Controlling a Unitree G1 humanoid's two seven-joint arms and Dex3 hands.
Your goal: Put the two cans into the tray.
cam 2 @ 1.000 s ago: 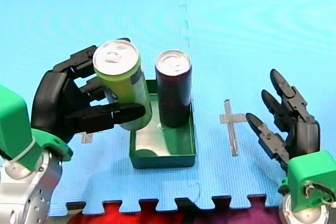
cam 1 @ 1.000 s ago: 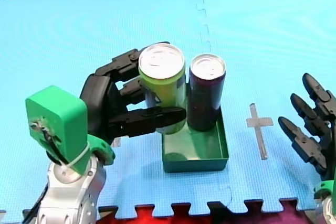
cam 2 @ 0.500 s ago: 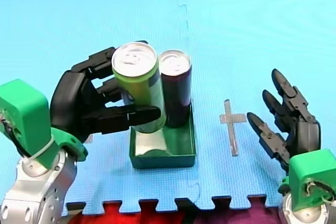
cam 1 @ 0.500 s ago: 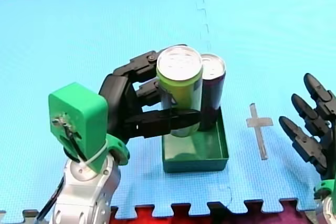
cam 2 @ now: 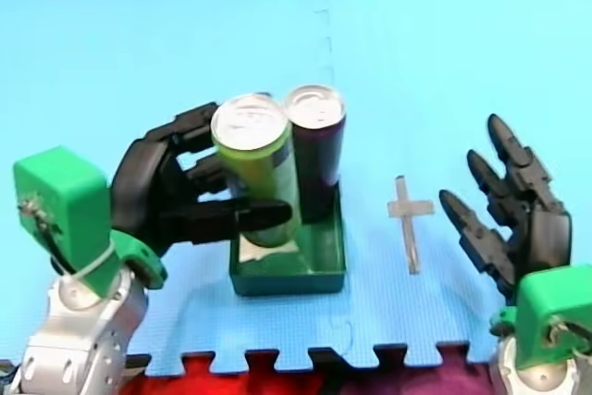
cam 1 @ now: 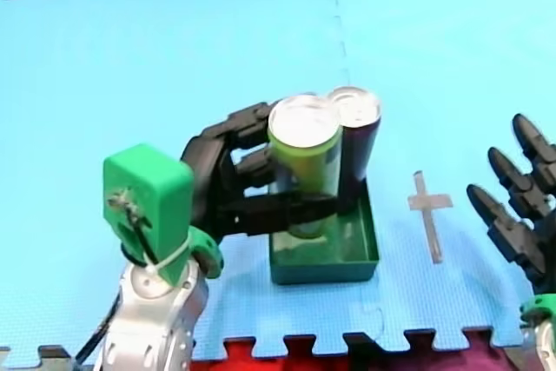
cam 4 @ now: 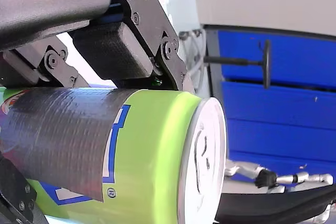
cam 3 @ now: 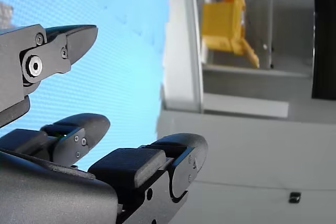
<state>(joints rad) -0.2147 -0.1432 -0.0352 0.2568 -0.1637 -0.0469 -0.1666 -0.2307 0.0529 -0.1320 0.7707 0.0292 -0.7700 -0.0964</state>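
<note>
My left hand (cam 1: 261, 182) is shut on a green can (cam 1: 305, 162), upright with its base low inside the green tray (cam 1: 366, 258), left part. The second wrist view shows this same green can (cam 4: 131, 150) close up under the left hand's fingers (cam 4: 121, 40). A dark purple can (cam 1: 358, 141) stands upright in the tray's far right part, touching or nearly touching the green can. My right hand (cam 1: 517, 219) is over the blue mat at the right edge, well apart from the tray, holding nothing.
The blue foam mat (cam 1: 130, 58) covers the surface. A grey tape cross (cam 1: 429, 210) lies on it between the tray and the right hand. The mat's toothed front edge (cam 1: 330, 345) runs along the bottom, with red and purple below it.
My left hand carried the green can rightward and down, from beside the tray's left edge to inside the tray against the purple can. The right hand barely moved.
</note>
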